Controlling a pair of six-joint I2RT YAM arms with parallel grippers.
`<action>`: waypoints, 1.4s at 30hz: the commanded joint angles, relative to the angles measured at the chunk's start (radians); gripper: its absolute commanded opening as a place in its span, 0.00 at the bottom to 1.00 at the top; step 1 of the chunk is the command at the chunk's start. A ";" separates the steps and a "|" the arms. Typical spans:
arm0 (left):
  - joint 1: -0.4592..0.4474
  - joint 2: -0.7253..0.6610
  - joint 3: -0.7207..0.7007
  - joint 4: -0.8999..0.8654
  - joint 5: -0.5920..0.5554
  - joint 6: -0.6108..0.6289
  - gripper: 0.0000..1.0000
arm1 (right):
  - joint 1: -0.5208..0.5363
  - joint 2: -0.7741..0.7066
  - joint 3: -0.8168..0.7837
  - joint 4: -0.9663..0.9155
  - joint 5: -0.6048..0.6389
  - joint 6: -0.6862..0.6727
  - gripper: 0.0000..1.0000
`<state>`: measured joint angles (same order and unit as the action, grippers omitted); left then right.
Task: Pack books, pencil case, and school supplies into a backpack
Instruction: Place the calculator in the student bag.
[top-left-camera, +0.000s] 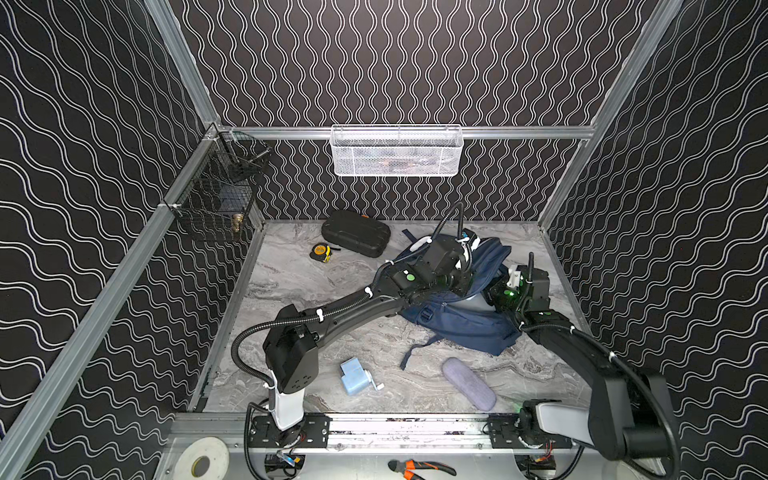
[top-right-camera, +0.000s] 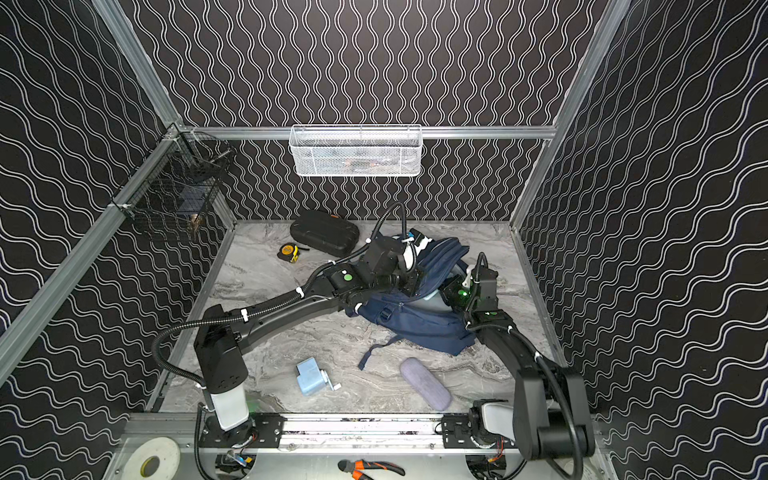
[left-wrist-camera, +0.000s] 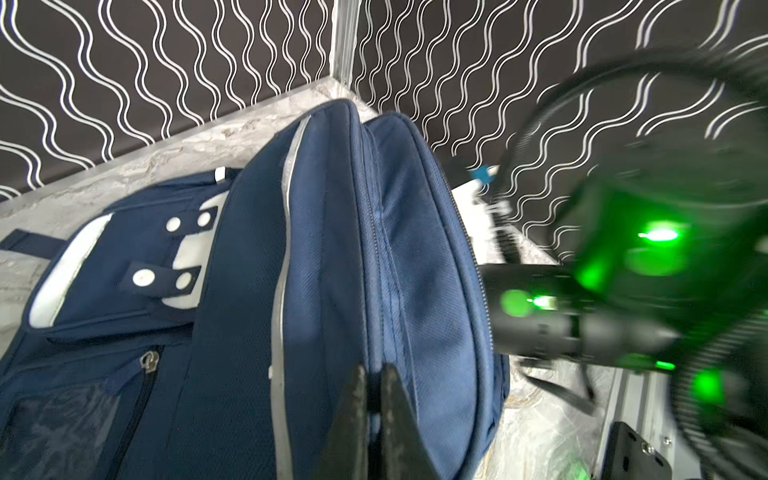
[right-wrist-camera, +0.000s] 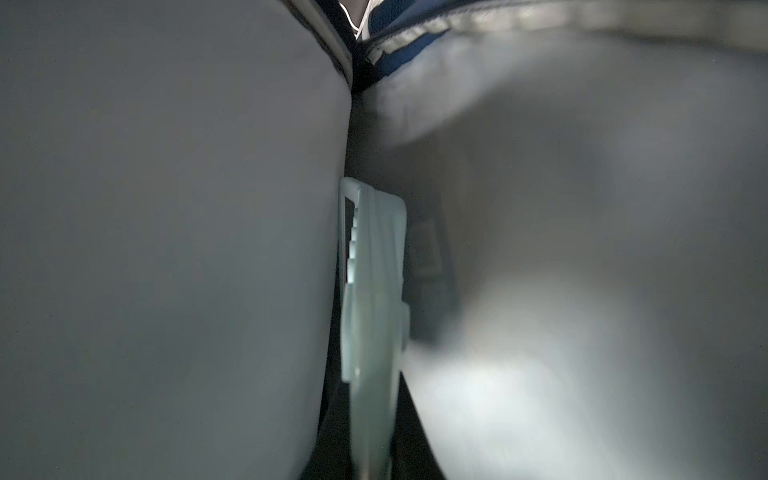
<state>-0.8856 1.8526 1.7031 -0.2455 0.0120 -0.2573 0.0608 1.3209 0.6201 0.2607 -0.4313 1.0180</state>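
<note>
Left gripper (left-wrist-camera: 376, 419) pinches the backpack (left-wrist-camera: 324, 249) rim open; right gripper (top-left-camera: 496, 296), buried inside, seems clamped on the calculator (right-wrist-camera: 370, 291). Well in front of both grippers, pencil case (top-left-camera: 468, 383) and sharpener (top-left-camera: 356, 376) lie on the bench (top-left-camera: 291, 282), unpacked; books unseen.

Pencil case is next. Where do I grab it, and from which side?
Take the pencil case across its narrow middle, coming straight down from above. It lies flat on the table, oblong, with bare table along both long sides, so a crosswise grip should fit.
</note>
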 joint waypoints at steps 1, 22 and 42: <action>0.003 -0.018 0.023 0.130 0.037 0.031 0.00 | 0.001 0.065 0.020 0.189 -0.032 0.037 0.00; 0.009 0.039 0.119 0.080 0.083 -0.002 0.00 | 0.033 0.411 0.175 0.366 0.011 0.164 0.12; 0.085 0.050 0.016 0.089 -0.031 -0.061 0.00 | -0.040 0.130 0.253 -0.220 0.031 -0.153 0.68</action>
<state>-0.8124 1.9003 1.7256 -0.2192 0.0181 -0.3080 0.0422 1.4914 0.8825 0.1429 -0.3965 0.9501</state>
